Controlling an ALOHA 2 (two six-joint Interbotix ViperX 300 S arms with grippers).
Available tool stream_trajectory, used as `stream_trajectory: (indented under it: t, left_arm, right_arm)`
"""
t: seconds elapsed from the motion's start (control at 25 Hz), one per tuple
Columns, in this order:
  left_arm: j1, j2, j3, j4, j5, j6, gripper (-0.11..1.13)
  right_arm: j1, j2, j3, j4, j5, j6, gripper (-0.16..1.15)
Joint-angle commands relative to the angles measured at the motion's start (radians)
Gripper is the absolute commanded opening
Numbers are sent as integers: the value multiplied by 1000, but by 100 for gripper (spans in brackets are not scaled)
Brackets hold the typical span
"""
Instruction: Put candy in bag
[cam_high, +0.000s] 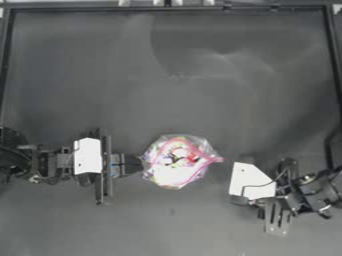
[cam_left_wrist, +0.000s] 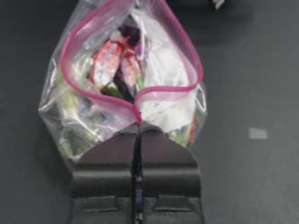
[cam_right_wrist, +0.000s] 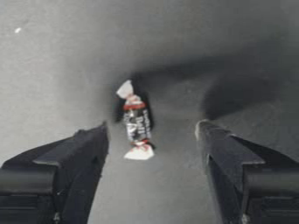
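The bag (cam_high: 177, 161) lies at the table's middle, clear plastic with colourful sweets inside. In the left wrist view the bag (cam_left_wrist: 105, 122) has its pink-edged mouth gaping wide. My left gripper (cam_left_wrist: 139, 127) is shut on the near corner of that pink strip; from above, the left gripper (cam_high: 137, 165) meets the bag's left edge. The candy (cam_right_wrist: 136, 122), a small white, red and dark wrapped sweet, lies on the table between the spread jaws of my open right gripper (cam_right_wrist: 153, 131), touching neither. From above, the right arm's white wrist block (cam_high: 250, 182) covers the candy.
The table's raised rim (cam_high: 171, 9) runs along the far side and both ends. A small pale speck (cam_left_wrist: 257, 132) lies on the dark surface beside the bag. The broad dark tabletop (cam_high: 174, 75) stretches beyond the bag.
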Motion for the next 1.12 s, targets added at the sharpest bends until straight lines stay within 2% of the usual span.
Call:
stream_trajectory:
  t: [0.04, 0.84, 1.0, 1.12]
  left_arm:
    - [-2, -15, -15, 0, -12, -2, 12]
    - [-3, -12, -15, 0, -20, -2, 12]
    - [-5, -12, -15, 0, -21, -2, 12]
    - [-5, -12, -15, 0, -21, -2, 12]
  right_arm:
    - [2, -15, -5, -6, -3, 3, 91]
    - [15, 41, -5, -9, -41, 44, 88]
    - [15, 49, -2, -8, -46, 55, 79]
    - [15, 54, 2, -6, -46, 66, 64]
